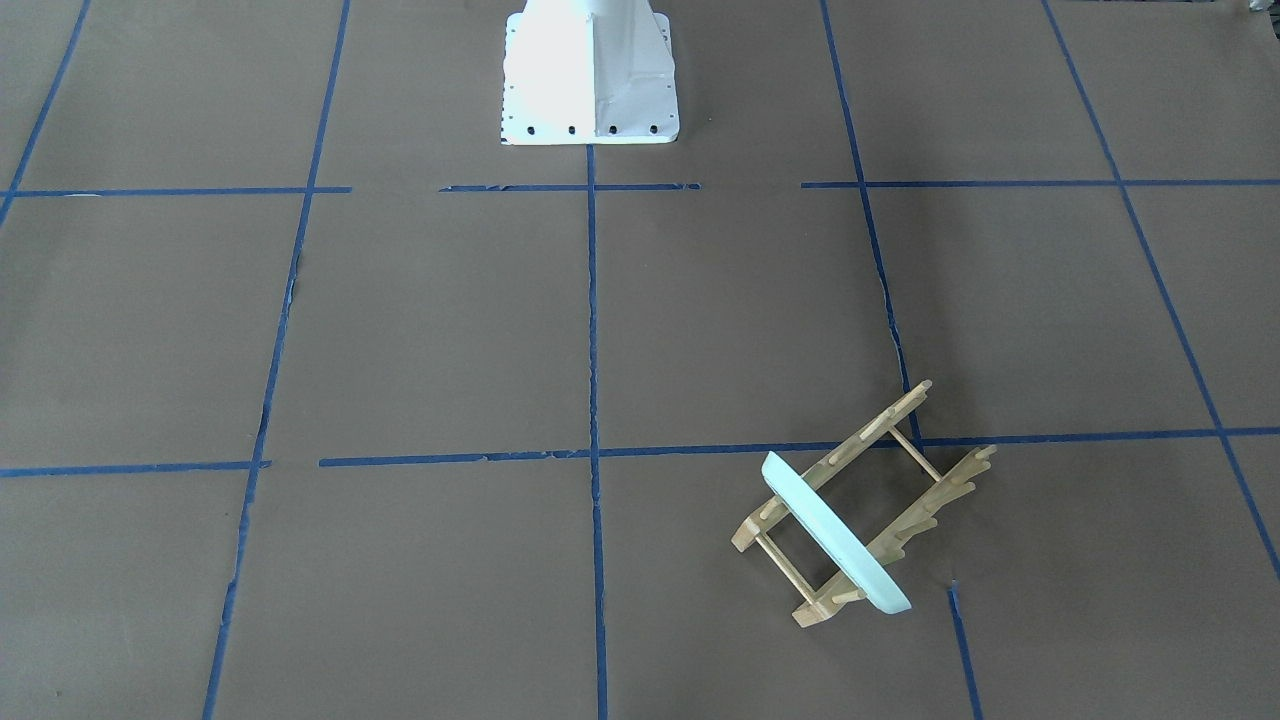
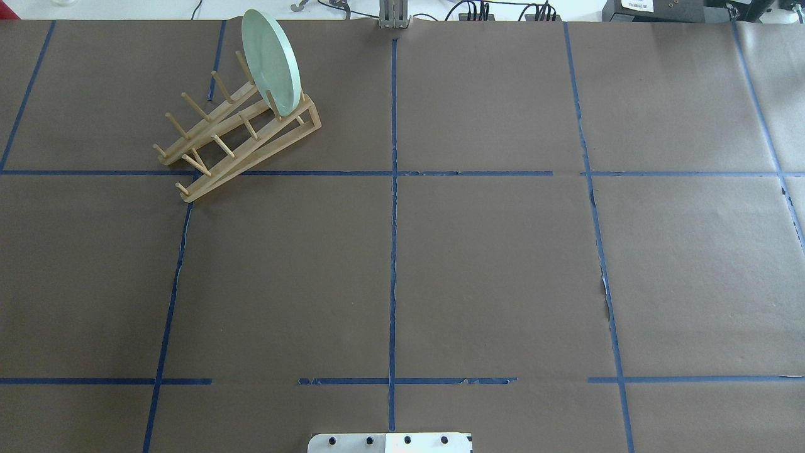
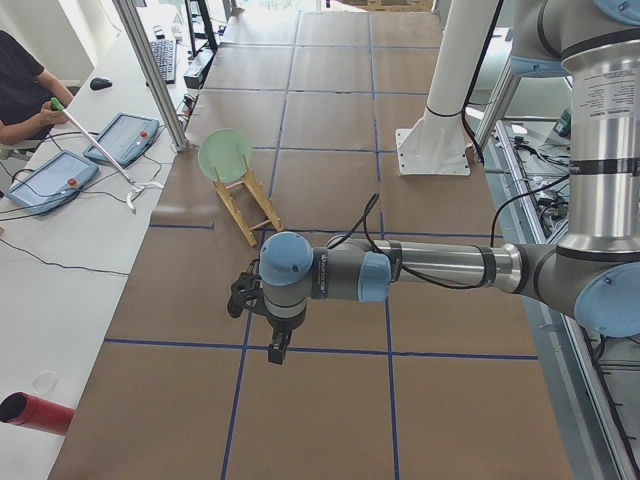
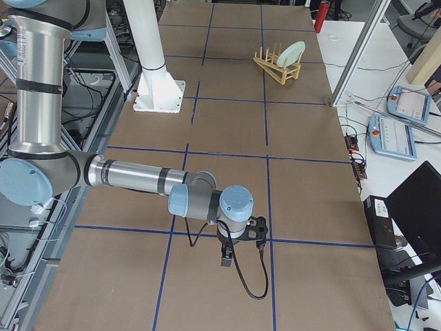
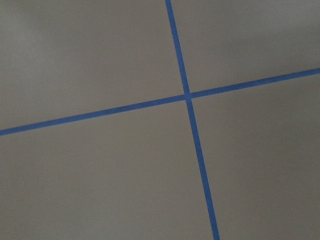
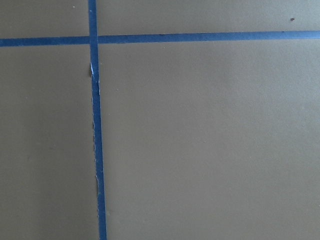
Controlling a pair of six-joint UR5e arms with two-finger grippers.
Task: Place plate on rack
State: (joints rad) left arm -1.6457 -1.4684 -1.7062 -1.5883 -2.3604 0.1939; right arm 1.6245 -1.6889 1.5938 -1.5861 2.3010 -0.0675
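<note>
The round pale mint-green plate point(image 2: 272, 60) stands on edge between pegs at the far end of the light-wood dowel rack point(image 2: 239, 135) on the brown tabletop point(image 2: 490, 264); only side views show the left arm point(image 3: 420, 268) and right arm point(image 4: 134, 176), and I cannot tell whether their jaws are open

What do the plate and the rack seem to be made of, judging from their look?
The plate: perhaps glazed ceramic or melamine, given its smooth, pale mint surface with a soft sheen; which one is unclear. The rack: light unpainted wood, matte, with round dowel pegs.

Brown table point(image 2: 490, 264), blue tape grid point(image 2: 394, 251) — rack point(image 2: 242, 135) on it.
</note>
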